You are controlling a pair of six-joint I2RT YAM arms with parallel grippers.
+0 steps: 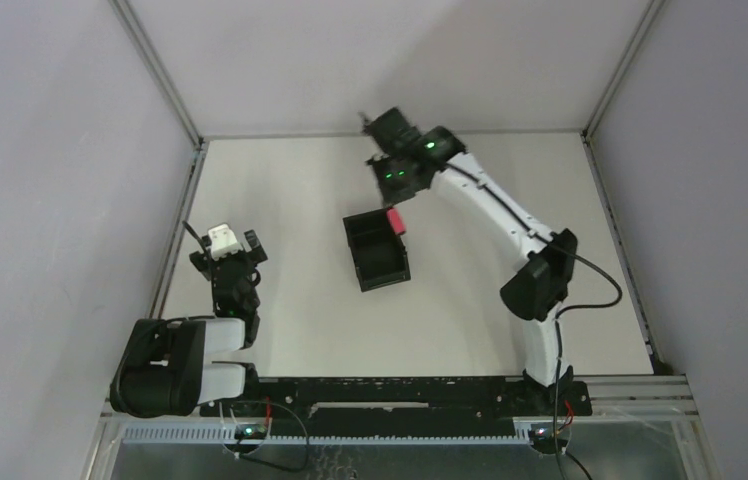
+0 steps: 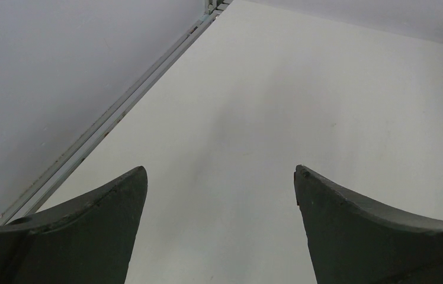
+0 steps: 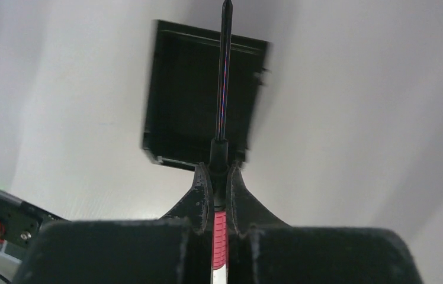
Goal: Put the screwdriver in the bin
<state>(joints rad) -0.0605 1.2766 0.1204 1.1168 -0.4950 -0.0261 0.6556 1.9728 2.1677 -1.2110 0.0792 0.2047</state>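
Screwdriver [image 3: 223,89] is clamped by its red handle between the right gripper's [image 3: 219,177] fingers, its thin dark shaft jutting ahead of the fingertips across the bin [image 3: 175,118] just beyond them. The left gripper [image 2: 220,177] hangs spread wide above the table [image 2: 278,89].

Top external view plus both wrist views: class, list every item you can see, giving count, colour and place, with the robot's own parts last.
small screwdriver with red handle and thin dark shaft: one, red and dark, clamped in the right pincer, by the bin's far right corner.
black rectangular plastic open-top bin: one, black, mid-table.
flat table: one, off-white, under everything.
left arm: one, white and black, near left.
right arm: one, white and black, reaching to far centre.
left pincer: one, dark, open, holding nothing.
right pincer: one, dark, shut on the screwdriver.
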